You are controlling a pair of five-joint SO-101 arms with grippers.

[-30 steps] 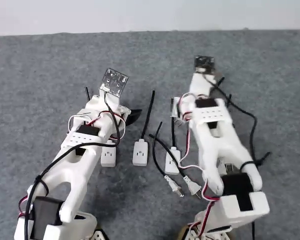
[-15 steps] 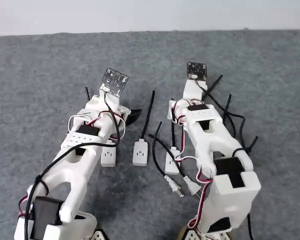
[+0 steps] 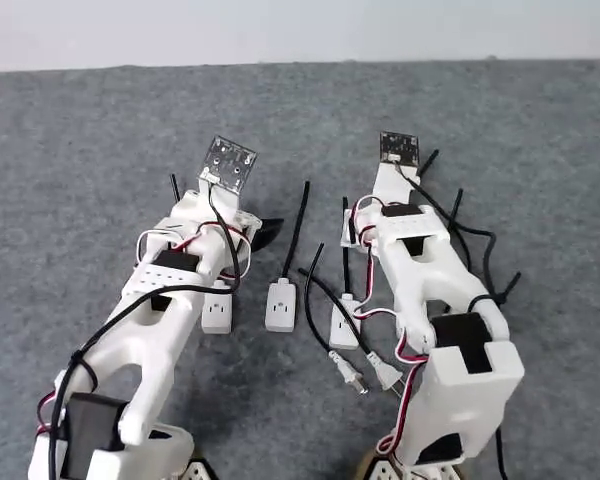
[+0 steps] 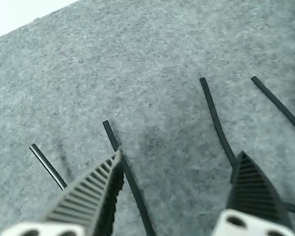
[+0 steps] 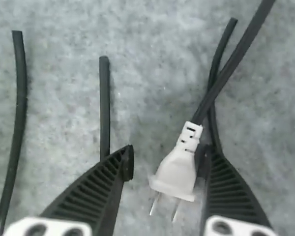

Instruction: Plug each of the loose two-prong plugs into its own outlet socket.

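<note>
High view: I am seeing three white rectangular outlet sockets (image 3: 279,305) lying in a row at the frame's centre on the grey felt table cover (image 3: 80,150), between the left arm (image 3: 170,300) and the right arm (image 3: 430,290). Two loose white plugs (image 3: 350,376) are lying just below the rightmost socket.

Left wrist view: the left gripper (image 4: 181,156) is hanging with its ribbed black fingers spread wide over thin black cords (image 4: 214,113).

Right wrist view: the right gripper (image 5: 167,150) is standing open, its fingers flanking a white two-prong plug (image 5: 177,172) that is lying unclamped on the felt, close beside one finger.
</note>
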